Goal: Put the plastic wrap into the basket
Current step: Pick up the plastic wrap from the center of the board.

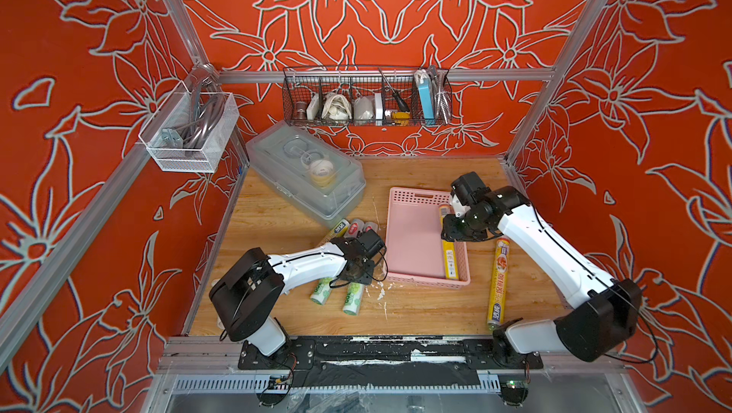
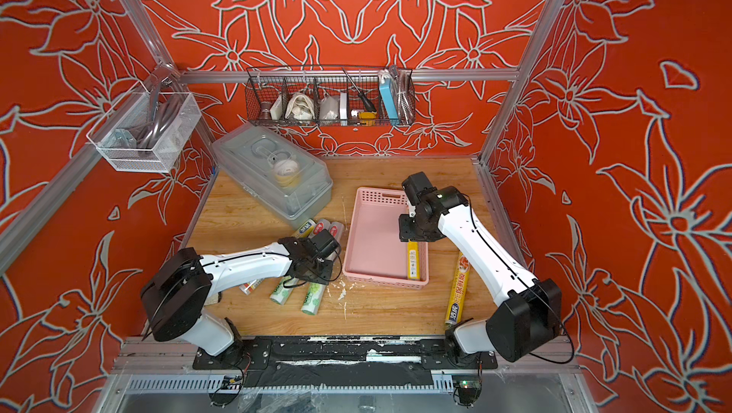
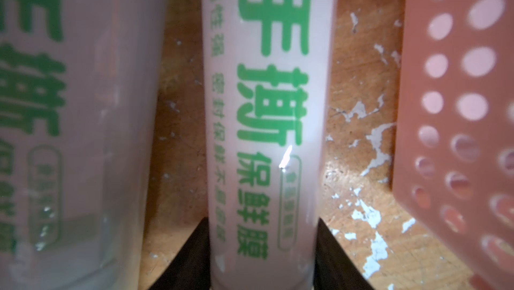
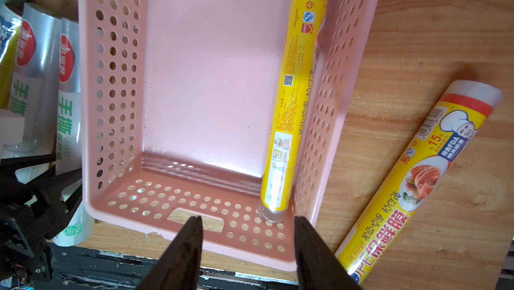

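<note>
- Closest to the lens, in the left wrist view, the left gripper (image 3: 262,220) is clenched on a white-and-green roll (image 3: 264,107). Its dark fingers (image 3: 192,258) press against both sides of the roll with no gap showing, and the roll lies on the wooden table (image 3: 356,80).
- Just beside that roll lies the second white-and-green roll (image 3: 55,107), roughly parallel to it. On the gripped roll's other side stands the perforated wall of the pink basket (image 3: 459,107), near but apart.
- Both top views show these two rolls left of the basket, running under the left wrist with their red-labelled ends toward the back wall.
- The right gripper (image 4: 247,219) is unclenched: its fingers are spread with nothing between them. In both top views its wrist hangs above the basket's right side.
- One yellow roll (image 4: 289,94) lies flat inside the basket, along its right long wall and touching it.
- The second yellow roll (image 4: 403,191) lies on the table outside, right of the basket and at a slight angle to it.
- The third yellow roll (image 1: 338,228) lies on the table beside the red-labelled ends, near the clear lidded container (image 1: 305,177). The left arm hides the middle of it.
</note>
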Available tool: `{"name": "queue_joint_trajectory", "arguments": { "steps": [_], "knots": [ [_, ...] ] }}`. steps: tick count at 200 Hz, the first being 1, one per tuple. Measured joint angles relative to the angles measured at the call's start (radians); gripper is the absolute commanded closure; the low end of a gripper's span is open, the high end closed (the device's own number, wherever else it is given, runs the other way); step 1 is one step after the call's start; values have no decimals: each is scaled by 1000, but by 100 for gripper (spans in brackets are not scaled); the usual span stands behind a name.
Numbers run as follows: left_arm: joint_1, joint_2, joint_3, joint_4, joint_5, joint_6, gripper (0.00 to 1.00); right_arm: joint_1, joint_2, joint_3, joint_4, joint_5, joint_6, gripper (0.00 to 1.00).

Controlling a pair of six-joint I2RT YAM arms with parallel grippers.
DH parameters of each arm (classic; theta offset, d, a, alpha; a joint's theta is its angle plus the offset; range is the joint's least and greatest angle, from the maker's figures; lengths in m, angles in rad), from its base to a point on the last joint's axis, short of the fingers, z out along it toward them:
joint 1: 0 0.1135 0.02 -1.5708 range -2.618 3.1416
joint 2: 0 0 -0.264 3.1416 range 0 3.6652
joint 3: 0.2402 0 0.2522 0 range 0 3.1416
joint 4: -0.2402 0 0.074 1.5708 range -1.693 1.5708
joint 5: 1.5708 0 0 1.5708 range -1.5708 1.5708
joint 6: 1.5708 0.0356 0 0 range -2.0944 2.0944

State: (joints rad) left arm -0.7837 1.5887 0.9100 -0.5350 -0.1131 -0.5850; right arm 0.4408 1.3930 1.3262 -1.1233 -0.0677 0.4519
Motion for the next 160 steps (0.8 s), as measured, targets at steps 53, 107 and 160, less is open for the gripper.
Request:
{"name": "queue_joint_trajectory", "arguments": {
  "steps": [53, 107, 160],
  "knots": [
    [2, 65, 51, 18, -43, -3, 37, 0, 0, 0, -1, 8, 0, 47],
    [20, 121, 97, 22, -67, 8, 35, -2, 0, 0, -5, 14, 0, 47],
    [45, 137, 122, 31, -64, 32, 55, -3, 0, 0, -10, 15, -1, 47]
  ]
}}
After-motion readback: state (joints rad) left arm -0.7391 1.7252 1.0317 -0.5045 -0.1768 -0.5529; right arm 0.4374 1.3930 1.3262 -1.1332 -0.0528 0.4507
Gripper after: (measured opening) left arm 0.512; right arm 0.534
